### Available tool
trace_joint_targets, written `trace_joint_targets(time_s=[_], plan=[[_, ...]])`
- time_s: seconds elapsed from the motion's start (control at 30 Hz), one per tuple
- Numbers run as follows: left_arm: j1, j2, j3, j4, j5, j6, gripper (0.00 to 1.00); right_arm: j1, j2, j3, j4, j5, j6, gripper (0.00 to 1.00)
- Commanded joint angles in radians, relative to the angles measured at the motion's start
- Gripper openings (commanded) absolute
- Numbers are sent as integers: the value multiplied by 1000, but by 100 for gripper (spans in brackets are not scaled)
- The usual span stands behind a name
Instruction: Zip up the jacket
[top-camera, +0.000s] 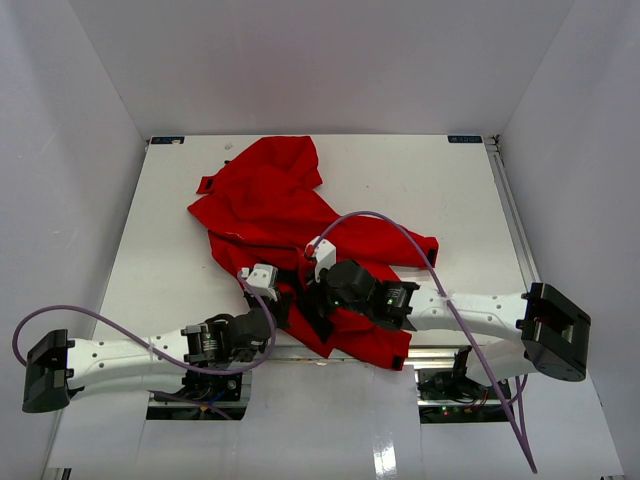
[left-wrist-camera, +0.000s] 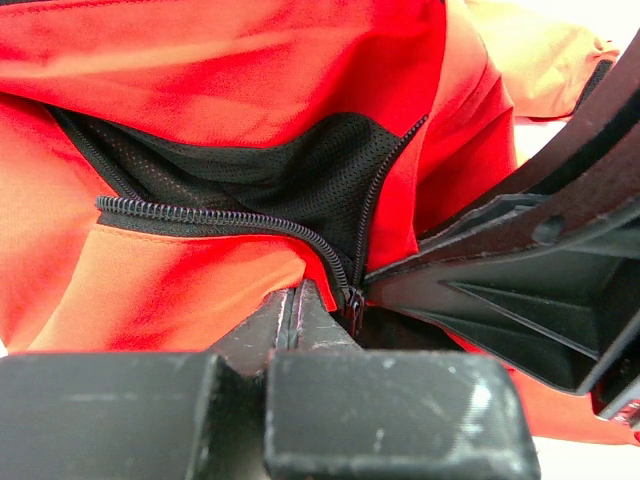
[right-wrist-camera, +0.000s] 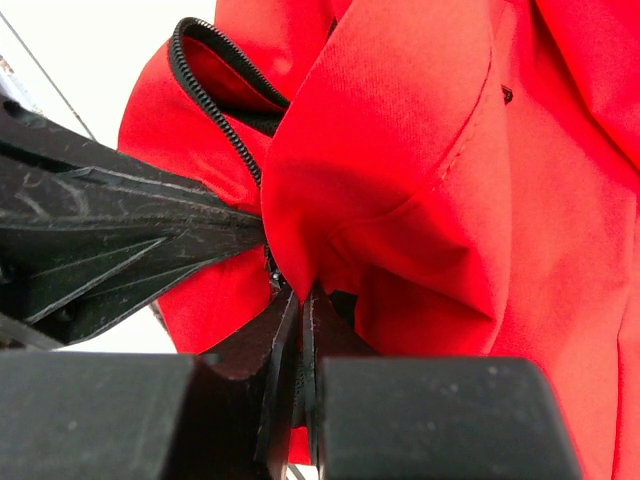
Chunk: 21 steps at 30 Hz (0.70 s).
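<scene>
The red jacket (top-camera: 270, 200) lies crumpled on the white table (top-camera: 450, 190), its near hem bunched between both arms. My left gripper (left-wrist-camera: 297, 290) is shut on red fabric at the bottom of the dark zipper (left-wrist-camera: 200, 215), just left of the slider (left-wrist-camera: 352, 298). Above it the zipper teeth gape apart over black mesh lining (left-wrist-camera: 280, 170). My right gripper (right-wrist-camera: 305, 292) is shut on a fold of the jacket (right-wrist-camera: 400, 150). From above, the left gripper (top-camera: 290, 300) and right gripper (top-camera: 318, 305) almost touch tip to tip.
White walls enclose the table on three sides. Purple cables (top-camera: 400, 235) loop over the arms and the jacket. The arm bases sit at the table's near edge (top-camera: 300, 355). The other gripper's black fingers (left-wrist-camera: 500, 260) crowd the right of the left wrist view.
</scene>
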Motion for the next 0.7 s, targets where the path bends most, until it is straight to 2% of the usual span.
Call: trace_joint_targets(time_s=[0.0,0.67], plan=[[3,-15,21,-3,-3,15,0,11,12,60,30,74,32,8],[2,33,37,-34,-37,-2,0,15,-43,-6,97,47,50,8]])
